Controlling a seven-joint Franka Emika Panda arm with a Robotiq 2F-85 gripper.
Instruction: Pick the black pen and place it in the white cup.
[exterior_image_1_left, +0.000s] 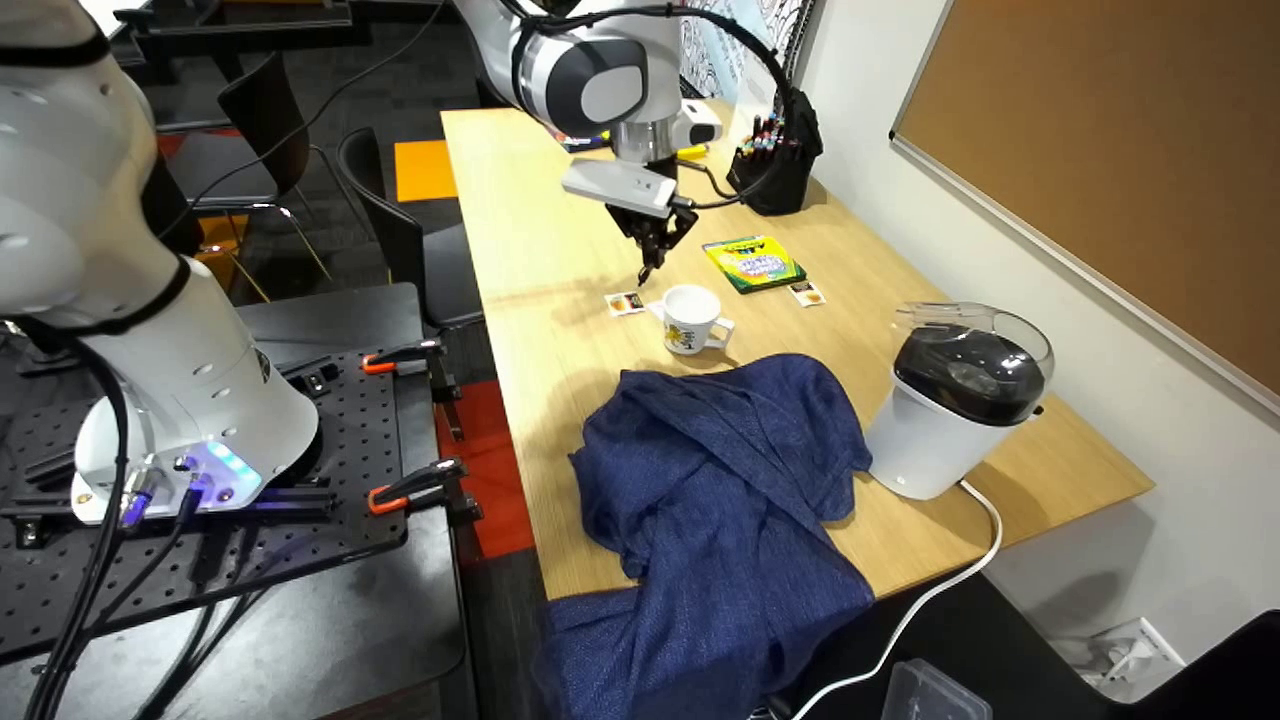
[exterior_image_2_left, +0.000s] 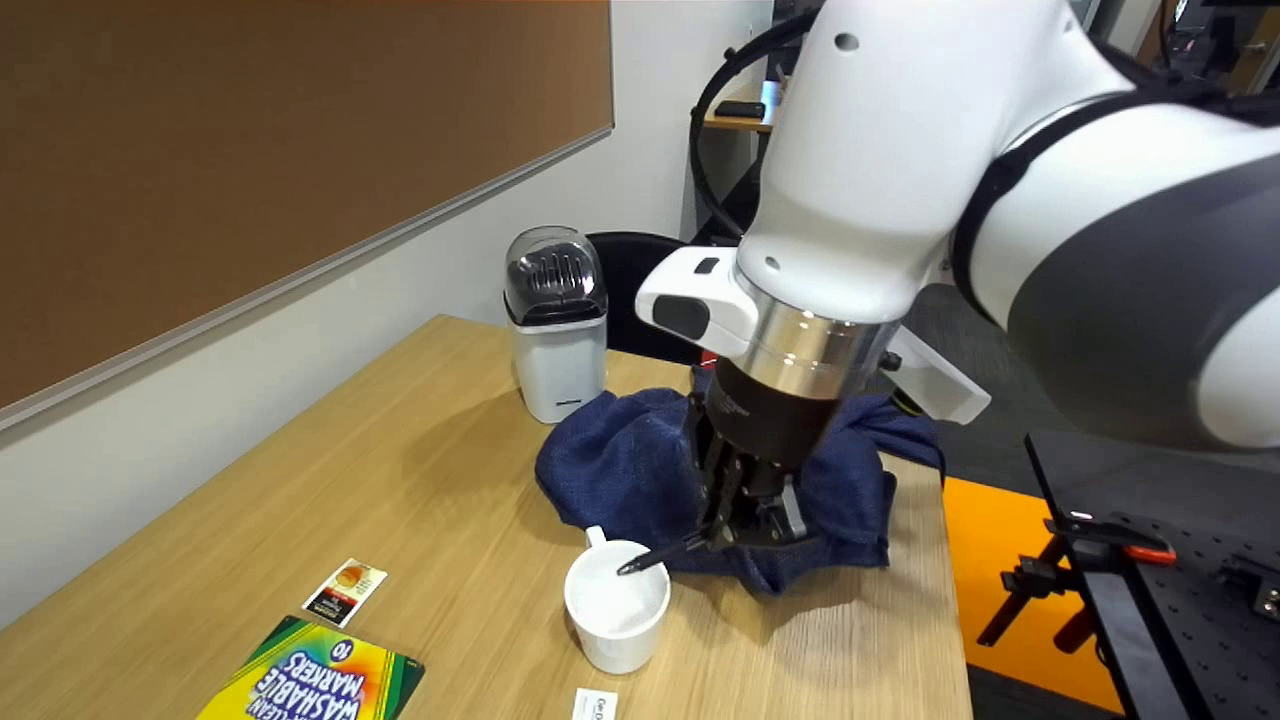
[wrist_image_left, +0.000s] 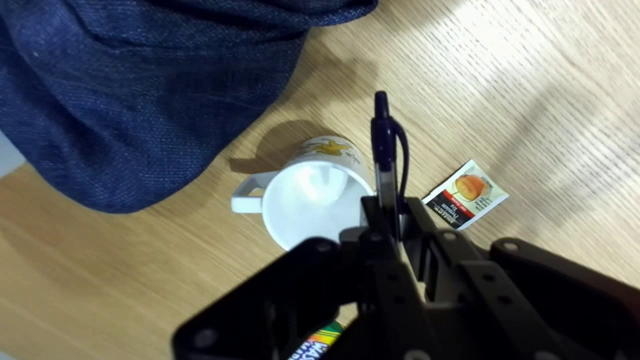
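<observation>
One pen (wrist_image_left: 384, 142), right of the cup (wrist_image_left: 310, 202) in the wrist view
The tool (wrist_image_left: 393, 215) pinches it clip end outward, likely so that end enters first.

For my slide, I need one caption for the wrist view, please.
Gripper holds black pen above table with white cup, packet and blue cloth.

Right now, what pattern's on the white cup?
Yellow flower-like print plus dark marks on the white cup; clearest in an exterior view.

- Cloth (exterior_image_1_left: 720, 480), partly hanging off the table (exterior_image_1_left: 560, 360)
- Appliance (exterior_image_1_left: 950, 410) just beside it
- Marker box (exterior_image_1_left: 755, 262), lying flat
- Packet (exterior_image_1_left: 806, 293) just beside the box
- Corkboard (exterior_image_1_left: 1110, 150) on the wall (exterior_image_1_left: 870, 170)
</observation>
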